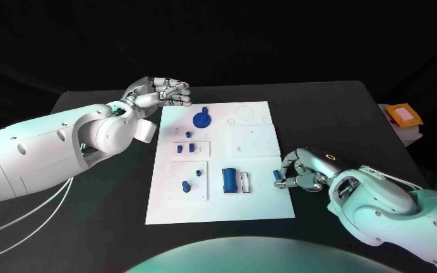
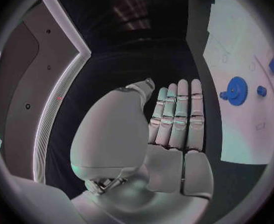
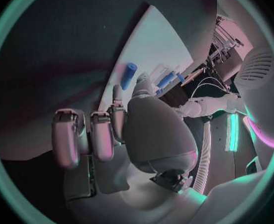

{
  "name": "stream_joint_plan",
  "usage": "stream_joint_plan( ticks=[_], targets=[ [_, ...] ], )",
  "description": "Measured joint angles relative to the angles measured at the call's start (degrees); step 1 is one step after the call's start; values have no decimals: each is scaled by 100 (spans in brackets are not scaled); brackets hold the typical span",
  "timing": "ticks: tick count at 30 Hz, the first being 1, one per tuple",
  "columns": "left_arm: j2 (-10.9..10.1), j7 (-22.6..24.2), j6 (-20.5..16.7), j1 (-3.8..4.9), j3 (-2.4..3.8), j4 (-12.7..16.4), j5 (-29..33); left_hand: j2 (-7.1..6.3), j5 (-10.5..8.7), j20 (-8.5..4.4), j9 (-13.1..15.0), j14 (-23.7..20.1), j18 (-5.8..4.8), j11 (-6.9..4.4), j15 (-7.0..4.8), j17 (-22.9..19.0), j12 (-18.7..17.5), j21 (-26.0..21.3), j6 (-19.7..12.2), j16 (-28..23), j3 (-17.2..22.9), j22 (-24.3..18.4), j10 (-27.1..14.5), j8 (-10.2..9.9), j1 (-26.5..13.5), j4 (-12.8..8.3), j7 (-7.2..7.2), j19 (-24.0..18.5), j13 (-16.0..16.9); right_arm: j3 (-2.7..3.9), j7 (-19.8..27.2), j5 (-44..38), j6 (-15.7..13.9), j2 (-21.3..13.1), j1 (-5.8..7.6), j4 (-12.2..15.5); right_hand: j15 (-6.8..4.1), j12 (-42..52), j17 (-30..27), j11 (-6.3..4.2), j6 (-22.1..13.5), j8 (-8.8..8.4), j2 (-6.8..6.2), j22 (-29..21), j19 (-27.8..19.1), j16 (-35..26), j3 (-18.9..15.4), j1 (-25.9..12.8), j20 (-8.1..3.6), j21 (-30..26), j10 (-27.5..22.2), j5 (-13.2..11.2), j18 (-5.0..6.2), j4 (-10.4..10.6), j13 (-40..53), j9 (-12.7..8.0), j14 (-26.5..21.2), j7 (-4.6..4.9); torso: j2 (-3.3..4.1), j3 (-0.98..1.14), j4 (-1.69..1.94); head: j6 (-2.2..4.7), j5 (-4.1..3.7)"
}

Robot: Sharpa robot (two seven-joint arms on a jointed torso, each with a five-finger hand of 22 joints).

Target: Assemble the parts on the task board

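Task board (image 1: 255, 197) lies flat mid-table on the black table (image 1: 328, 105), long side running away from the robot. Right hand (image 1: 300, 170) sits at the board's right edge, near its front half, and pinches a small blue peg (image 1: 276, 175) between thumb and a finger; the peg is over the board's right margin, just right of the white slot piece (image 1: 245, 181) and the blue block (image 1: 228, 180). In the right wrist view the peg (image 3: 129, 75) stands up from the fingertips (image 3: 119, 95), with the board (image 3: 143, 50) beyond; other fingers curl down beside the thumb. Whether the peg touches the board cannot be told.

Left hand (image 1: 160, 92) is off the board's far left corner, above the table, fingers stretched out, only slightly bent, in the head view, holding nothing. Left wrist view shows the fingers (image 2: 177, 114) side by side, close together, thumb alongside, nothing in them.

Blue gear (image 1: 201, 119) lies on the board's far left part, near the left hand but apart from it; also seen in the left wrist view (image 2: 236, 90). Small blue parts (image 1: 185, 148) sit in the left column; another blue piece (image 1: 187, 186) lies in the front left panel. An orange-and-pink object (image 1: 403, 115) rests past the table's right edge.
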Motion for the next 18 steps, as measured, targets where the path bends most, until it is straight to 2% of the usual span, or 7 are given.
stream_joint_plan(
  ticks=[4,5,7,8,14,18],
  targets=[
    [-8,0,0,-1,-1,0,-3,0,0,0,0,0,0,0,0,0,0,-10,0,0,0,-5,0,0,0,0,0,0,0,1,-13,-14,48,87,-27,-23,-5,27,0,0,60,-49,-21,0,0,0,-1,85,0,40,0,162,0,-31,0,0,-3,-42,2,1,-4,-13,11],
    [-9,0,0,-1,-1,0,-4,0,0,0,1,0,0,0,0,0,0,-20,0,0,0,-5,0,0,0,0,0,0,0,2,-14,-16,59,108,-35,-31,-16,61,0,0,76,-65,-39,0,0,22,18,144,-25,40,0,103,0,-50,0,0,-10,-59,2,2,-6,-18,14],
    [-11,0,1,-2,-2,0,-5,0,0,0,5,0,0,0,0,0,0,-20,0,0,0,-6,0,0,0,0,0,0,0,4,-15,-23,80,148,-50,-47,-59,101,0,0,102,-123,-144,-1,1,26,156,252,-66,59,0,-365,0,-82,0,11,-7,-85,2,3,-10,-21,20],
    [-11,0,2,-2,-2,0,-6,0,0,0,5,0,0,0,0,-1,0,-20,0,0,0,-5,0,0,0,0,0,0,0,6,-16,-27,88,163,-54,-54,-69,115,0,0,102,-134,-152,-1,1,26,218,332,-65,62,0,-474,-1,-90,0,16,-1,-85,2,4,-13,-22,24],
    [-15,0,2,-2,-3,2,-9,0,0,0,5,0,0,0,0,6,0,-20,0,-22,0,-5,0,0,0,0,0,0,0,23,-27,-89,135,226,-64,-95,-75,121,-1,-19,132,-215,-305,-1,1,26,498,485,-65,62,-19,-600,0,-141,-40,24,-7,-113,-1,5,-8,-23,11],
    [-16,-2,2,-3,-3,2,-11,0,0,0,5,0,0,0,0,6,0,-20,0,-22,0,-5,0,0,0,0,0,0,0,31,-39,-146,165,267,-66,-112,-75,126,-1,-20,141,-249,-454,-1,1,26,631,634,-65,62,-20,-537,0,-135,-142,24,-7,-121,-1,2,-9,-23,9]
  ],
)
